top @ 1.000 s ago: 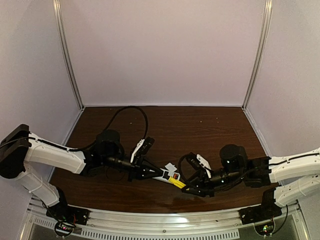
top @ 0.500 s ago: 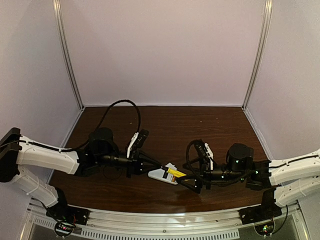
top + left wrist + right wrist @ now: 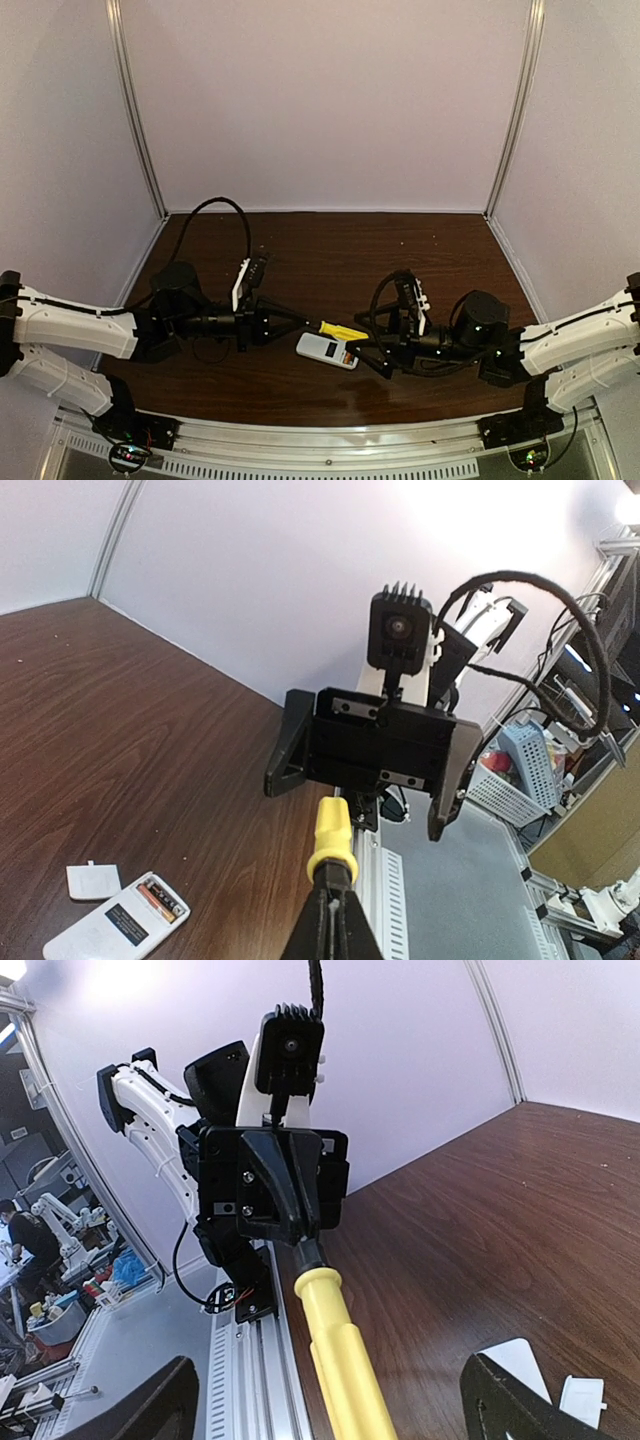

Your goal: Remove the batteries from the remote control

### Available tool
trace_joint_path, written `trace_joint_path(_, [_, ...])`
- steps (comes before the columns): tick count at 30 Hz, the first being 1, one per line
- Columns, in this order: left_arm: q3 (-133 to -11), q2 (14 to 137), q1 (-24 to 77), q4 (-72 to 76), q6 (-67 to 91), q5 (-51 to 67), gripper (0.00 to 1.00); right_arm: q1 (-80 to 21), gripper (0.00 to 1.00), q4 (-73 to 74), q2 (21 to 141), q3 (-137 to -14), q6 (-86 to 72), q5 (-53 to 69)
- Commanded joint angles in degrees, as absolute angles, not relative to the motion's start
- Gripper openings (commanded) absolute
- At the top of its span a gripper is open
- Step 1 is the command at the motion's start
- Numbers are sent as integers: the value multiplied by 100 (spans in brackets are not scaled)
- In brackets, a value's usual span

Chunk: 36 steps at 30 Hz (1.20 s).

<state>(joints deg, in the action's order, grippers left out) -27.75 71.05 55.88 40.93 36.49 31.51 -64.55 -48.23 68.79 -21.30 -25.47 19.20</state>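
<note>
Looking down on the dark wooden table (image 3: 330, 250). Clamped tight with the left gripper (image 3: 329, 920) on the dark shaft of the yellow-handled screwdriver (image 3: 331, 838), with the handle pointing toward the other arm. No sight of the tip, buried in that grip. Over at the right gripper (image 3: 358, 808): spread wide to either side of that handle, gripping nothing.

And down to the white remote control (image 3: 327, 350): lying flat on the wood, between the two arms, just below the tool, back open. Seated side by side in the open bay at one end: the batteries (image 3: 163, 900), one dark, one orange-toned. Just beside the remote, off and apart: the small white cover (image 3: 92, 881).

Sizing up those batteries: light, hard, smooth and round, so liable to roll and to slip from the pads. Probably held in by spring contacts. Best levered up at one end first, then pinched across the body once raised. Worth pinning the remote as well, likely light enough to skid on polished wood.
</note>
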Motion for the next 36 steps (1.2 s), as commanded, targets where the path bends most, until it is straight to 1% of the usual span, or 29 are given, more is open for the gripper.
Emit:
trace_joint_path(1, [-2619,6930,5572,4675,3990,2999,0,-6546,91,-5623,7248,-2306,-2537,1955])
trace_joint_path(6, [-2505,6911,5503,4932,4123,3024,0,-6610,81,-5857,7743,-2679,-2536,2113])
trace_joint_path(17, [-2261,6924,5379,5539,4395,3194,0,-6648,52,-6302,8224,-2927,-2645,2471])
trace_joint_path(22, [-2187,6865,5370,5712,4441,3281,0,-6653,49,-6339,8293,-2962,-2663,2479])
trace_joint_path(27, [-2152,6804,5360,5713,4436,3247,0,-6653,36,-6309,8282,-2972,-2665,2513])
trace_joint_path(32, [-2140,6784,5347,5695,4430,3220,0,-6652,29,-6310,8280,-2973,-2654,2487])
trace_joint_path(36, [-2134,6775,5336,5695,4438,3216,0,-6649,26,-6288,8271,-2993,-2655,2486])
